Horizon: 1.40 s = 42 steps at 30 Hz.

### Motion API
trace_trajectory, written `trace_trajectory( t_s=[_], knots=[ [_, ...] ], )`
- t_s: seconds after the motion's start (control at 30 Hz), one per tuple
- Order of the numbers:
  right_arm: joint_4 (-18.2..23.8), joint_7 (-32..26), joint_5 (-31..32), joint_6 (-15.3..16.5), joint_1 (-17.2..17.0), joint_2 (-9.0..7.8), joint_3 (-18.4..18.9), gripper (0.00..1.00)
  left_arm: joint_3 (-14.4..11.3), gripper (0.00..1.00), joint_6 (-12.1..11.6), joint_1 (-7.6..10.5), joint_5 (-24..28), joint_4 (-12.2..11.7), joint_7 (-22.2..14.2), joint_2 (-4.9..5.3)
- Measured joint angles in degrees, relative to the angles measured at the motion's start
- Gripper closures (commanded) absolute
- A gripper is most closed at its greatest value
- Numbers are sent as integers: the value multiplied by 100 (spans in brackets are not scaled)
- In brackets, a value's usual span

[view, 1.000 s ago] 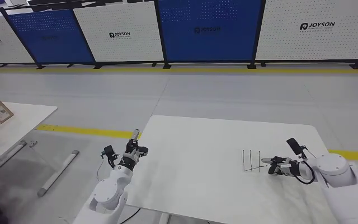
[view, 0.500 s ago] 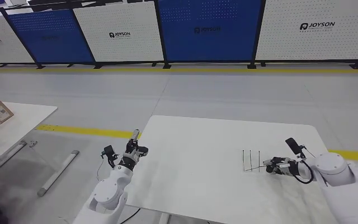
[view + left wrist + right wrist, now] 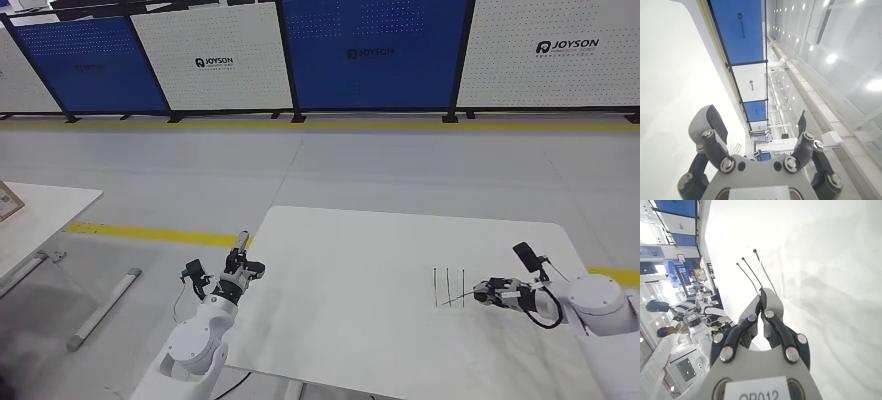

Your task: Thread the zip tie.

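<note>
Right gripper (image 3: 761, 291) is pinched tight on the zip tie (image 3: 751, 272) by its head end, at 3 o'clock of the spare ties (image 3: 761, 265) on the table (image 3: 350, 260), probably so the tip stays free to go into the head. Left gripper (image 3: 758, 113) sits at the table's 9 o'clock edge, spread wide and empty.

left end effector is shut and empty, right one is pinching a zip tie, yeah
No: the left end effector is open, not shut, as the left wrist view shows. It is empty, and the right end effector is pinching a zip tie.
</note>
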State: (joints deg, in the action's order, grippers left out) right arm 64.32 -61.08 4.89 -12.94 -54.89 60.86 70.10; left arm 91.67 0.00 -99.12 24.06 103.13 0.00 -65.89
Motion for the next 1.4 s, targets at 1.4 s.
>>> trace_trajectory(
  t_s=[1.4],
  knots=[
    [158, -1229, -2100, 1184, -707, -186, 989, 100, 0, 0, 0, 0, 0, 0, 0, 0]
  ],
)
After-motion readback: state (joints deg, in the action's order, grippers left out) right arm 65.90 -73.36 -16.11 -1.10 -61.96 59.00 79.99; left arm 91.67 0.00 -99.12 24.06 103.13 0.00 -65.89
